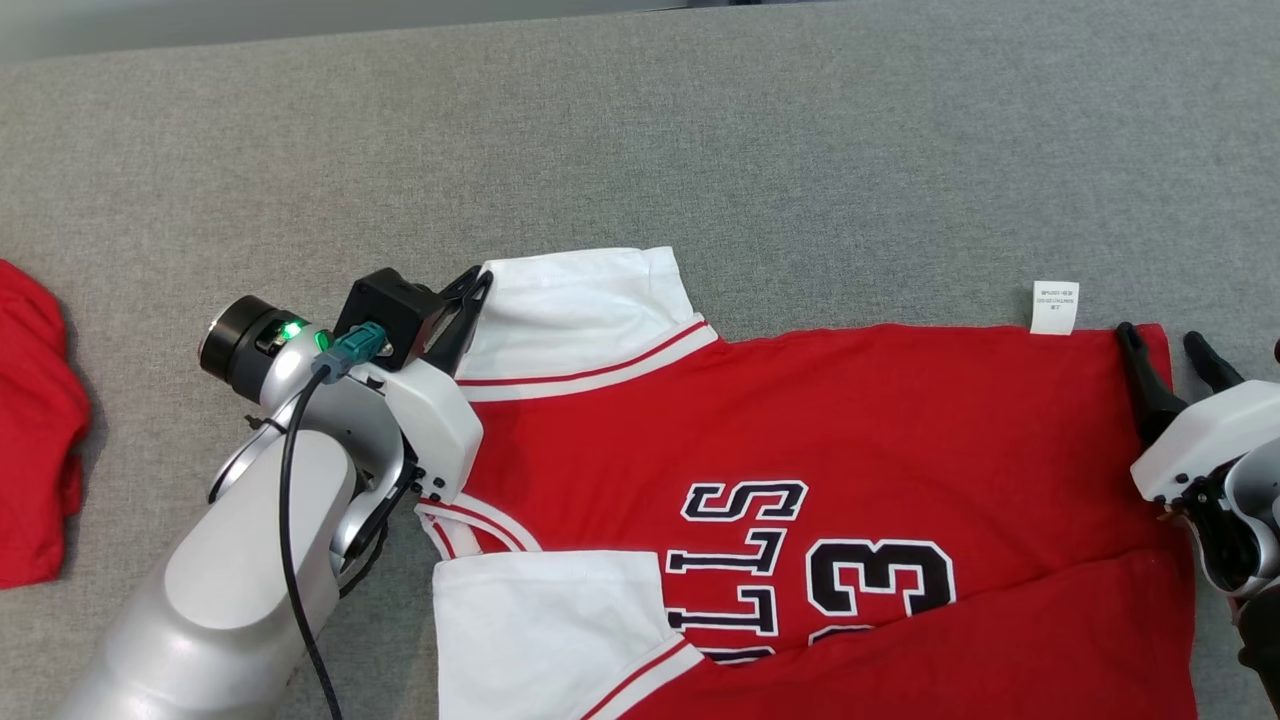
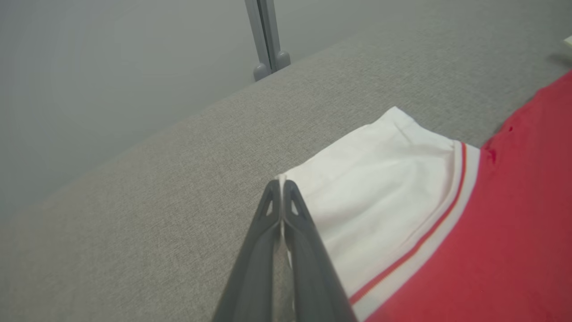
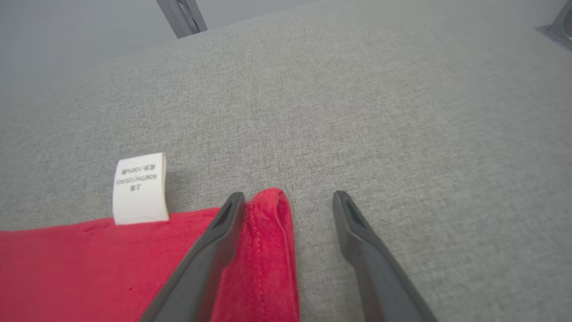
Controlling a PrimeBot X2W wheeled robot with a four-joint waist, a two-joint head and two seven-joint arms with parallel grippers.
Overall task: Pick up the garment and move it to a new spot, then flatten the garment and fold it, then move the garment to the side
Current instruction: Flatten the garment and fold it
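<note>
The garment (image 1: 800, 420) is a red jersey with white sleeves and black lettering, spread on the grey table, its lower part folded over near the view's bottom edge. My left gripper (image 1: 480, 280) is at the corner of the upper white sleeve (image 2: 380, 179). In the left wrist view this gripper (image 2: 281, 183) is shut, with a sliver of white cloth pinched between its fingers. My right gripper (image 1: 1160, 340) stands open at the garment's far right hem corner. Its one finger lies over the red cloth (image 3: 89, 268) and the other over bare table, the corner between the fingertips (image 3: 288, 196).
A second red cloth (image 1: 30, 420) lies at the table's left edge. A white care label (image 1: 1055, 305) sticks out from the side seam. Bare grey table (image 1: 700, 130) stretches beyond the garment to the far edge, where a metal post (image 2: 268, 40) stands.
</note>
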